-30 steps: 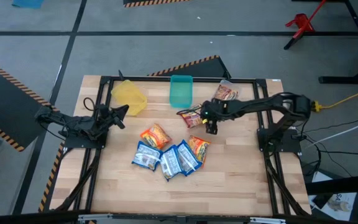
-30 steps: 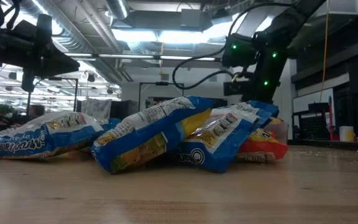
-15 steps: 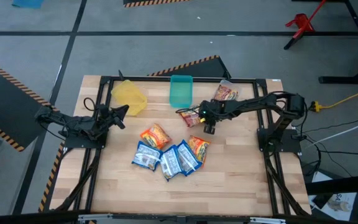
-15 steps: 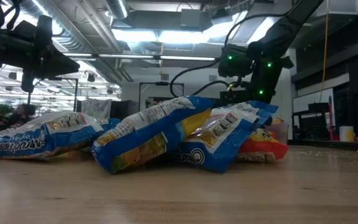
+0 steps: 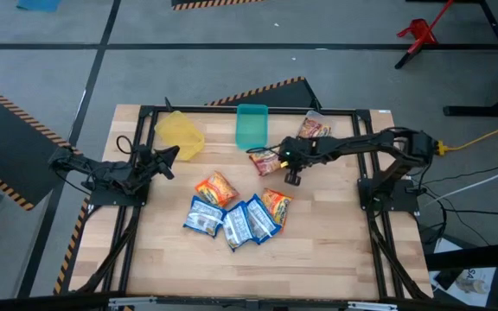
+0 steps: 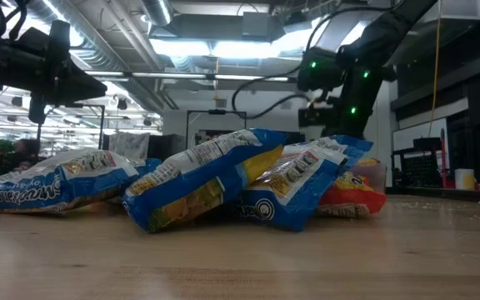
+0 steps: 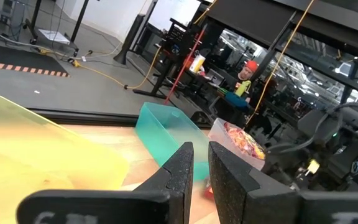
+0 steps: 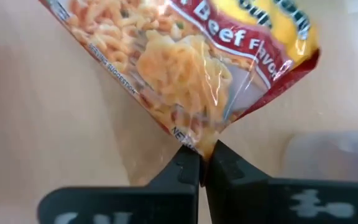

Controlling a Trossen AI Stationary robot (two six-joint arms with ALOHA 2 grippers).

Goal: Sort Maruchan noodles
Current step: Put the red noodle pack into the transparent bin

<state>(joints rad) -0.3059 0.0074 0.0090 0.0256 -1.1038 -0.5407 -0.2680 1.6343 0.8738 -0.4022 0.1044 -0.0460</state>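
Pinching one corner of the red beef noodle pack (image 8: pixel 191 74), right claw (image 8: pixel 202 163) is clamped on it, mid-frame near the teal bin (image 5: pixel 251 126). Pack looks light, crinkly & slippery; noodles inside likely break easily, so grab the edge seam. Left claw (image 7: pixel 201 163) waits at left, fingers almost together.

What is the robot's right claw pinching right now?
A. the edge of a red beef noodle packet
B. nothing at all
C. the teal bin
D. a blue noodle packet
A: in the right wrist view the right gripper has its two dark fingers shut on the bottom edge of the red beef noodle packet, which sits beside the teal bin in the high view.
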